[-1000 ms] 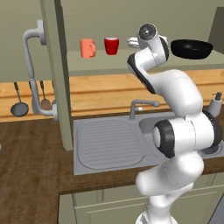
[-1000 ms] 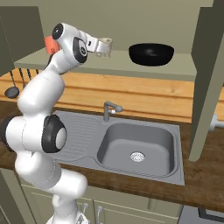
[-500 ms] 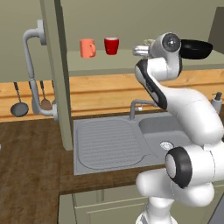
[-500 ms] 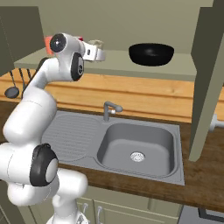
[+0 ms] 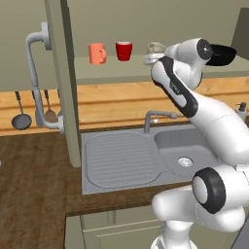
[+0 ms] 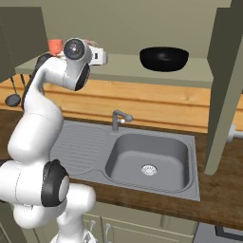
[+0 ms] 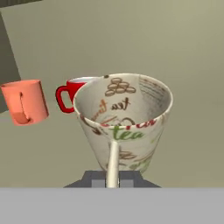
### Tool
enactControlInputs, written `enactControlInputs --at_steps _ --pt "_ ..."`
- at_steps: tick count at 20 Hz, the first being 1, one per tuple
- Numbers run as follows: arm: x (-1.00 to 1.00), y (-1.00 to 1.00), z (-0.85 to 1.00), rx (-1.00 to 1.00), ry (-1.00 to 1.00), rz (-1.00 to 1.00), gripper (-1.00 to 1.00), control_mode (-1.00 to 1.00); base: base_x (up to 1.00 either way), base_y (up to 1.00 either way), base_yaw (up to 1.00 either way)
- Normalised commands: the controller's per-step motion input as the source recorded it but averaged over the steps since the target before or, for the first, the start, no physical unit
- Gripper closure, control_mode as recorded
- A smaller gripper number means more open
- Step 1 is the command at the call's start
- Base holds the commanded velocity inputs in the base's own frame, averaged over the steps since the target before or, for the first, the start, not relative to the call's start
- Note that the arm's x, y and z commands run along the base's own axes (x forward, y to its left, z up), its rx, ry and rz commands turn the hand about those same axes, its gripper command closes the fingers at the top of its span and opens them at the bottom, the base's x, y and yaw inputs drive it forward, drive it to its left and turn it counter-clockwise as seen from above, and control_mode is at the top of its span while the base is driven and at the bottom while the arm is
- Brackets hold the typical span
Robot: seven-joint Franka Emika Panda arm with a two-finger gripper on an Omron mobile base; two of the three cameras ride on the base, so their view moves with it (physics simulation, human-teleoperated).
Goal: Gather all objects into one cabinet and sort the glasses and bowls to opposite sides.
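Note:
My gripper (image 7: 113,178) is shut on the handle of the beige patterned mug (image 7: 124,120), holding it upright over the pale green shelf (image 5: 121,73) of the open cabinet. In the left base view, the beige mug (image 5: 155,48) hangs just right of the glossy red cup (image 5: 124,50), with the orange-red mug (image 5: 97,53) further left. Seen from the hand, the red cup (image 7: 69,94) stands partly hidden behind the held mug, and the orange-red mug (image 7: 26,103) is off to its left. At the shelf's right end sits the black bowl (image 6: 163,58); my wrist partly covers it in the left base view.
The cabinet's open door (image 5: 61,82) with its curved grey handle (image 5: 36,73) juts out on the left, and another door (image 6: 228,85) hangs on the right. Below lie the wooden counter, the sink (image 6: 147,156) and the faucet (image 6: 117,118). Ladles (image 5: 22,119) hang on the wall.
The arm has swung its elbow round, and the hand with the beige mug has shifted slightly left and down toward the red cup. My wrist now covers part of the bowl.

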Motion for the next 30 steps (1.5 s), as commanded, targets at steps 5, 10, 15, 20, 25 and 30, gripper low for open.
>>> enactControlInputs --at_steps 5,10,15,20,25,30 --pt "0.0 0.46 0.34 0.0 0.12 0.21 1.0 -1.0 0.0 0.0 0.0" --pt "0.0 0.59 0.02 0.0 0.14 0.18 1.0 -1.0 0.0 0.0 0.0" --pt "0.0 0.65 -0.02 0.0 0.05 0.18 1.0 -1.0 0.0 0.0 0.0" --pt "0.0 0.56 -0.02 -0.01 0.0 0.09 1.0 -1.0 0.0 0.0 0.0" --pt "0.0 0.48 -0.11 -0.02 -0.05 0.0 1.0 -1.0 0.0 0.0 0.0" --pt "0.0 0.44 -0.18 -0.02 -0.04 0.0 1.0 -1.0 0.0 0.0 0.0"
